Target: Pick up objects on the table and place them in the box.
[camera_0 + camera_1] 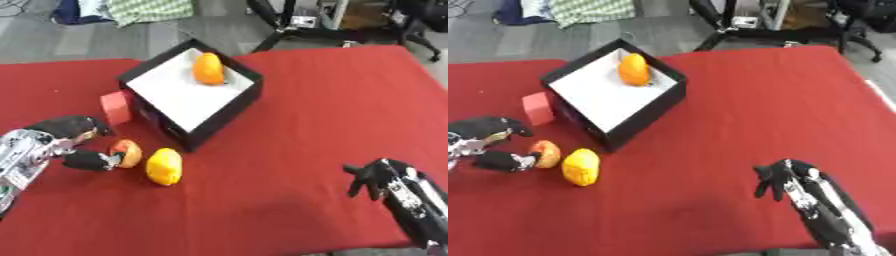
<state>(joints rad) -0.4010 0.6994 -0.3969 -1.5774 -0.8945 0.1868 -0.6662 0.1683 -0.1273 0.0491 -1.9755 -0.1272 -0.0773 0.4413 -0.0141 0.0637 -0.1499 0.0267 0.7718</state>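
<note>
The table [332, 100] wears a red cloth, and the black box [223, 114] with its white floor stands toward the far left of it, one orange fruit [208, 68] already lying in the box's far corner. A pink block [115, 107] sits touching the box's left outer wall. Just in front of the box lies a yellow fruit [164, 166], and left of that a smaller orange-red fruit [127, 152]. The left hand [70, 142] reaches it from the side, its fingers [90, 161] still open, though blur hides the contact. The piece looks light, rigid and smooth, probably a plastic model, best held across its widest middle. The right hand [785, 182] idles well right of the box, fingers curled, holding nothing.
</note>
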